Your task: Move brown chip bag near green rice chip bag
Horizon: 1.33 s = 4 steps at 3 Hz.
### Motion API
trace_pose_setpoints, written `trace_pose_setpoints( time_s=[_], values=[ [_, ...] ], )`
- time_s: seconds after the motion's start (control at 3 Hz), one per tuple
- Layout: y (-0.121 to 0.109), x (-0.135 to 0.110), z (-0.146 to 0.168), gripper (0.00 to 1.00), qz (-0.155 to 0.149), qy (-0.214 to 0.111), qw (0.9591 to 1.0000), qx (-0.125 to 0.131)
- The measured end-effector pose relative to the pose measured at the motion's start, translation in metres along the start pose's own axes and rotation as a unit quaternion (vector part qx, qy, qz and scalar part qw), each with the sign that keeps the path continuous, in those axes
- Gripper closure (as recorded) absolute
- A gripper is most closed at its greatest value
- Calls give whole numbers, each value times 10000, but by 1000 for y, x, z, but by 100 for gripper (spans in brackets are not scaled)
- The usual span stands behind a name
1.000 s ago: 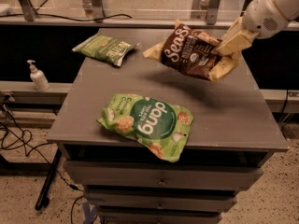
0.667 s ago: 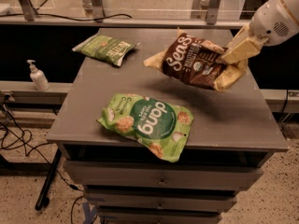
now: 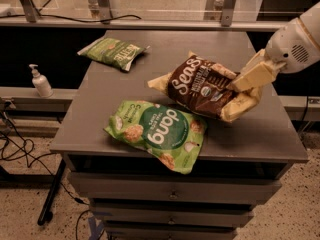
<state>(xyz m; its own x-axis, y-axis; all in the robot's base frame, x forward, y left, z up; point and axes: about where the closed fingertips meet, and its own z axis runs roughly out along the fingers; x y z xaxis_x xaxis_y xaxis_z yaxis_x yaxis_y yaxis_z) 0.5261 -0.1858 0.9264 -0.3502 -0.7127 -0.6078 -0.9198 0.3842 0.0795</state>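
The brown chip bag (image 3: 200,88), dark brown with white script and pale yellow edges, hangs tilted just above the grey table (image 3: 260,134), right of centre. My gripper (image 3: 239,84) comes in from the right and is shut on the bag's right end. The green rice chip bag (image 3: 159,133), bright green with white "dang", lies flat near the table's front edge, just below and left of the brown bag; the two nearly touch.
A smaller duller green bag (image 3: 112,52) lies at the table's back left. A pump bottle (image 3: 40,81) stands on a ledge to the left. Cables lie on the floor at left. Drawers sit under the tabletop.
My gripper has carried the brown chip bag forward and down, from the back right of the table to just beside the green rice chip bag.
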Motion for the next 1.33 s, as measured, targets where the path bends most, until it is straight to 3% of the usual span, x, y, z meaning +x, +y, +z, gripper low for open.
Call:
trace_pose_setpoints(
  time_s=[0.67,1.33],
  values=[
    [47,12,44,59,664,111,9971,-353],
    [62,18,57,12,852,155,9955,-372]
  ],
)
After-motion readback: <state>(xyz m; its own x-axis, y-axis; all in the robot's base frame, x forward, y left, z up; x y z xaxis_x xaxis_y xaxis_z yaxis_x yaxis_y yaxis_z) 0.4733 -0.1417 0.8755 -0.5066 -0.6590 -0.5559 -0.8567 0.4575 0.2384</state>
